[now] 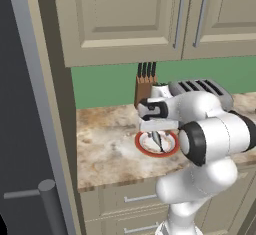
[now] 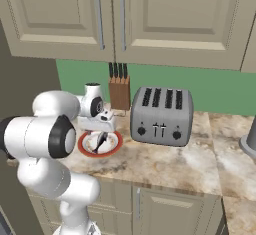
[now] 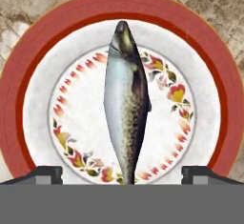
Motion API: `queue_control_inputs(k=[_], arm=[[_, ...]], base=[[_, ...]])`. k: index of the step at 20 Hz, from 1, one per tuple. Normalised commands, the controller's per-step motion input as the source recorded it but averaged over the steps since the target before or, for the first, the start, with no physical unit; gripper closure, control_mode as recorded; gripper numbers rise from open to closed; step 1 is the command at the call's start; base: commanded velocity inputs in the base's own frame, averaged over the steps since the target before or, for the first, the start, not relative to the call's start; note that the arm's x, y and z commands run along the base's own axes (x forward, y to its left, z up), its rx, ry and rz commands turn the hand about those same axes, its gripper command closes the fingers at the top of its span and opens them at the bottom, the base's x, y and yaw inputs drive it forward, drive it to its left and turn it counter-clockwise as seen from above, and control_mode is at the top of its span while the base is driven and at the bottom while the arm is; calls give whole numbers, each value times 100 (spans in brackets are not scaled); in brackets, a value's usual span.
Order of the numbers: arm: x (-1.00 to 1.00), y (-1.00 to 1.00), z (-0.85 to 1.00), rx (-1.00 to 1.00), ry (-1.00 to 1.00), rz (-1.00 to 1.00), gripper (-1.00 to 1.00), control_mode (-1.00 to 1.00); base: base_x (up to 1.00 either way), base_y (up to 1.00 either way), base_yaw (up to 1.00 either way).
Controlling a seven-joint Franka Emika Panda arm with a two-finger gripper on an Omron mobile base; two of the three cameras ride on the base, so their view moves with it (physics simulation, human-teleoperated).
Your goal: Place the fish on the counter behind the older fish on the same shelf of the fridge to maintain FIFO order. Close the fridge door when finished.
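A slender silvery-grey fish point(image 3: 126, 104) lies on a red-rimmed white floral plate point(image 3: 43, 75) on the speckled granite surface point(image 1: 107, 151); the fingers point(image 3: 47, 174) hover spread wide apart above it.

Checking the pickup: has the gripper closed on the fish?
No, the gripper is open, its fingertips apart either side of the fish on the plate.

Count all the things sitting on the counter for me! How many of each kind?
fish: 1
plate: 1
knife block: 1
toaster: 1
Total: 4, all on the counter. A dark thing at the right edge of the right base view is too cut off to count.
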Motion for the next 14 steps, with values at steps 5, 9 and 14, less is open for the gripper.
queue_control_inputs(k=[5,9,14], arm=[[10,-1,-34,0,0,0,-100,-100],[3,-15,-21,0,0,0,-100,-100],[5,1,-29,0,0,0,-100,-100]], base=[[0,0,0],[0,0,0],[0,0,0]])
